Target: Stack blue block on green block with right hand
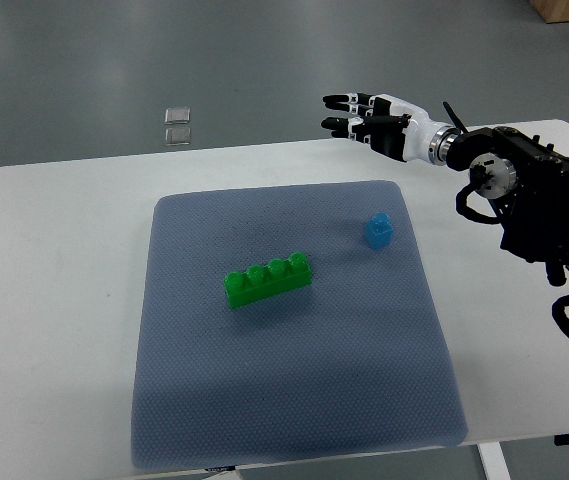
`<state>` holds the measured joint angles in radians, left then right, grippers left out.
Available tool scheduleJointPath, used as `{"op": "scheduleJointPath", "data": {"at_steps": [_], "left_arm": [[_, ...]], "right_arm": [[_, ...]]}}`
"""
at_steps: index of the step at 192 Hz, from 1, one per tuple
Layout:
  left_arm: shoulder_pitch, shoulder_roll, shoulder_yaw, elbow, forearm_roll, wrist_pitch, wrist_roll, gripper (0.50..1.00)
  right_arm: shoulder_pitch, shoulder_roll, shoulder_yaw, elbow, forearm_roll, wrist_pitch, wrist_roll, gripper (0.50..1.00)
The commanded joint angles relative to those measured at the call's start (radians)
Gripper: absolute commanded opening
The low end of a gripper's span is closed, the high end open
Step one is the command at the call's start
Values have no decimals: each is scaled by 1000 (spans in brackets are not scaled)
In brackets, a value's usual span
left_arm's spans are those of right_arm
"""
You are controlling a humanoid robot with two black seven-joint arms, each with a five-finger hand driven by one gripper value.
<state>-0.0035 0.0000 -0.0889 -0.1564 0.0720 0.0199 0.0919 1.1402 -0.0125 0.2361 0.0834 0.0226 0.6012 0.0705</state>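
A small blue block [378, 229] stands on the blue-grey mat [284, 390], toward its upper right. The long green block [268, 280] with several studs lies near the mat's middle, left of and below the blue one. My right hand [349, 112] hovers above the table's far edge, up and slightly left of the blue block, fingers stretched out and holding nothing. Its black arm [534, 195] comes in from the right edge. The left arm is out of the picture.
The mat lies on a white table [54, 300]. Two small clear squares [177, 125] lie on the grey floor beyond the table's far edge.
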Motion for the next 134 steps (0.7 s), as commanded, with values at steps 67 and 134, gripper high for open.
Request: {"op": "scheduleJointPath", "data": {"at_steps": [67,134], "left_arm": [[0,0,0,-2,0,0,0,1000],[-1,0,0,-2,0,0,0,1000]], "right_arm": [[131,-234,-291,165,-374,8,137,926],[165,-357,-287,647,-1023,-190,127,924]]}}
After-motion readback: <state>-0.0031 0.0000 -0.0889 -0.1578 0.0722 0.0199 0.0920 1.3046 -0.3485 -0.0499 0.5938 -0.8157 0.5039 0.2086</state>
